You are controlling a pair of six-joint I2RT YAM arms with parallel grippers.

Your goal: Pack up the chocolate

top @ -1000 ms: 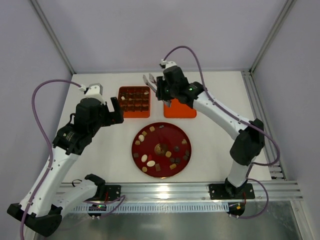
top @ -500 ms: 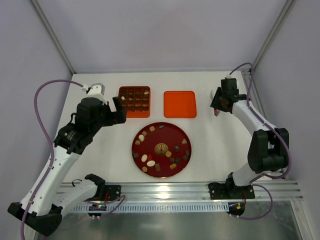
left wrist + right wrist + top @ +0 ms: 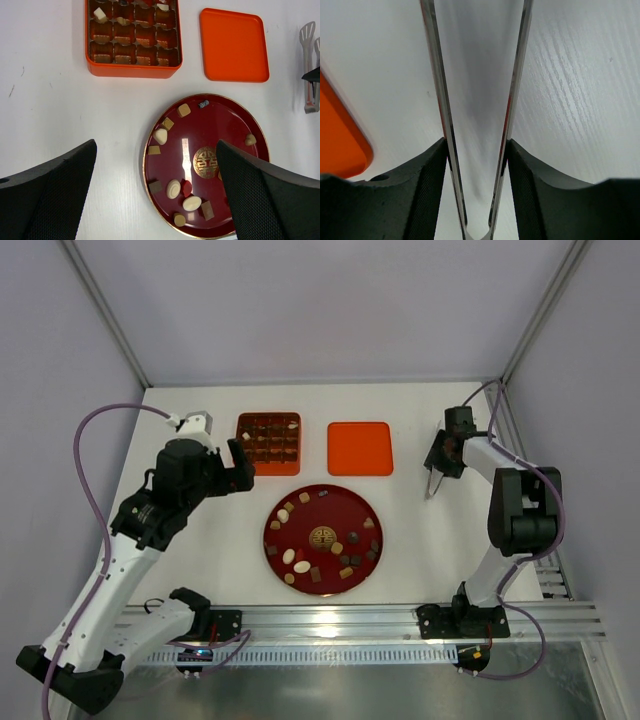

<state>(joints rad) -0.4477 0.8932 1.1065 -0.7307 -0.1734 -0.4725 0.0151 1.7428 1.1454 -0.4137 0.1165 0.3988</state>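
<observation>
L gripper jaws wide apart, over the table beside red plate holding most chocolate. Two white pieces show in orange box; other cells too dim to tell, top row cut off. R gripper clamps metal tongs near lid.

This is a robot test cell in a lab. The two robot arms are bolted to a bare aluminium rail, well behind the left pincer, at the near edge of a plain white table. Pale blank walls held in metal frame posts close in beyond both pincers and on their outer sides. Purple cables loop loose off the arms. Just outside the right pincer, which is clamped on metal tongs, runs a grooved side track.
</observation>
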